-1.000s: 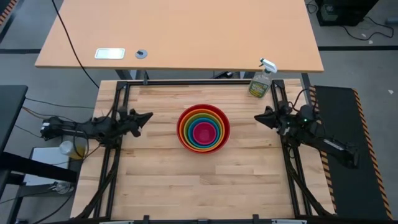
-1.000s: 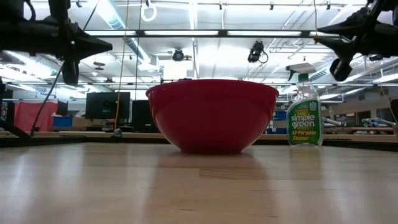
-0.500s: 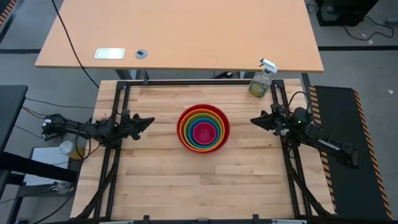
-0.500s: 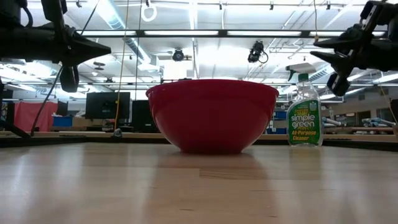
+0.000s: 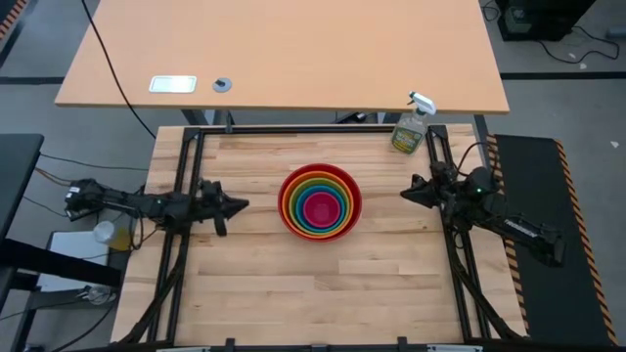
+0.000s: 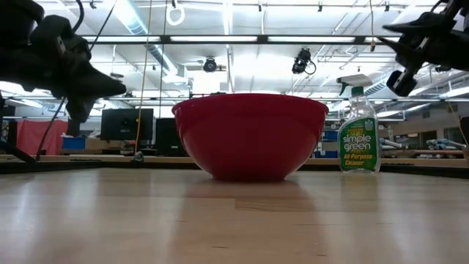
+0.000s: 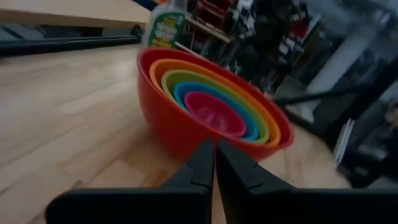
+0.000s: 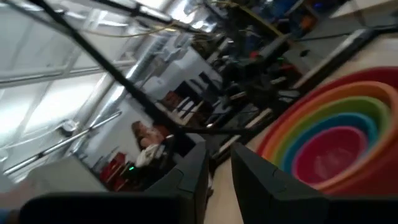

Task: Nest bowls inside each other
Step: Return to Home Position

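Observation:
The bowls stand nested in one stack at the middle of the table: the red bowl (image 5: 287, 201) outermost, then orange, green and blue, with the pink bowl (image 5: 320, 208) innermost. The red bowl (image 6: 249, 136) rests on its base on the wood. My left gripper (image 5: 241, 205) hovers shut to the left of the stack, pointing at it (image 7: 214, 106). My right gripper (image 5: 406, 193) hovers to the right of the stack, fingers a narrow gap apart, holding nothing; its wrist view shows the bowls (image 8: 329, 149).
A clear spray bottle (image 5: 411, 130) of green cleaner stands at the table's far right corner (image 6: 358, 136). Black frame rails (image 5: 186, 196) run along the left and right edges. A second, lighter table (image 5: 284, 49) lies beyond the far edge.
My left gripper has sunk and shifted toward the table's near edge, rolling as it went, still pointing at the bowls. My right gripper has stayed in place and tipped its fingers upward. The bowls have not moved.

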